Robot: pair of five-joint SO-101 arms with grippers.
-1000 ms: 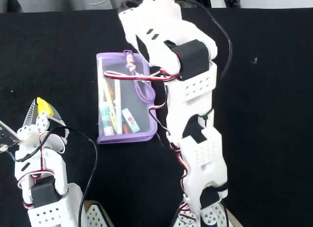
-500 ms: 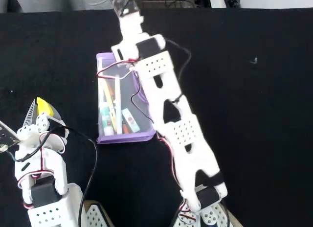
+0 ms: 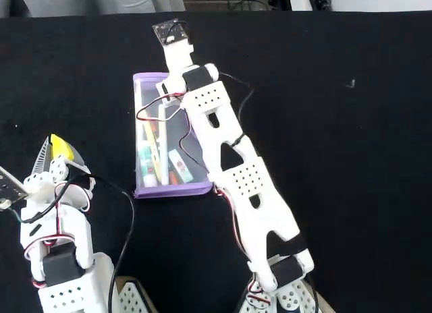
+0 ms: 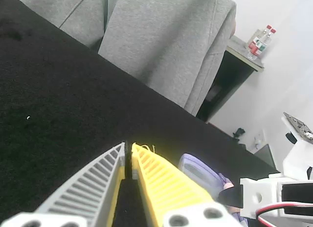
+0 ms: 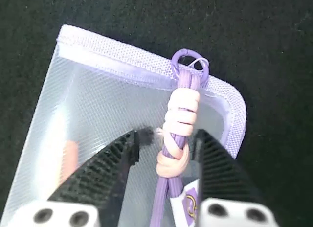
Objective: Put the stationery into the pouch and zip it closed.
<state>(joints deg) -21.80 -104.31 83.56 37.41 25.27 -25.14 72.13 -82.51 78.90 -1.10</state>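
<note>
The purple-edged clear pouch point(image 3: 169, 185) lies flat on the black table, with pens and other stationery point(image 3: 152, 154) inside it. My right arm point(image 3: 229, 164) stretches over the pouch to its far end. In the right wrist view, my right gripper point(image 5: 166, 148) is open, its black fingers point(image 5: 120, 156) on either side of the purple zip cord and its pink knot point(image 5: 178, 124). That cord hangs from the ring at the pouch corner point(image 5: 230, 109). My left gripper point(image 3: 51, 141) rests at the near left, well apart from the pouch, shut and holding nothing point(image 4: 128, 156).
Black cloth point(image 3: 358, 144) covers the whole table. Red and white cables point(image 3: 158, 104) from the right arm drape across the pouch. Grey fabric point(image 4: 161, 46) hangs beyond the table's far edge. Open room lies right of the right arm.
My right arm has stretched out and lowered towards the pouch's far end, bringing its gripper around the zip cord. The pouch and the left arm have stayed still.
</note>
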